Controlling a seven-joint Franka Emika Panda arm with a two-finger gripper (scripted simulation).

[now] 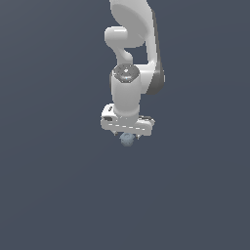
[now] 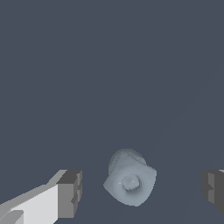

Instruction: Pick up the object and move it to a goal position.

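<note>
- The dark blue-grey floor [image 1: 53,195] fills both views as one flat, plain surface.
- The white Panda arm [image 1: 132,53] hangs from the top of the exterior view, its grey-capped joint [image 1: 125,72] facing the camera and its white gripper bar [image 1: 128,125] lying level below.
- The gripper [image 2: 141,191] stands wide open in the wrist view: its dark fingertips [image 2: 70,192] sit well apart, each with a clear gap to the lump, holding nothing.
- The object [image 2: 130,183], a pale blue-grey mottled lump, lies between the fingers, nearer to one than the other; in the exterior view it shows just beneath the bar's middle [image 1: 127,139].
</note>
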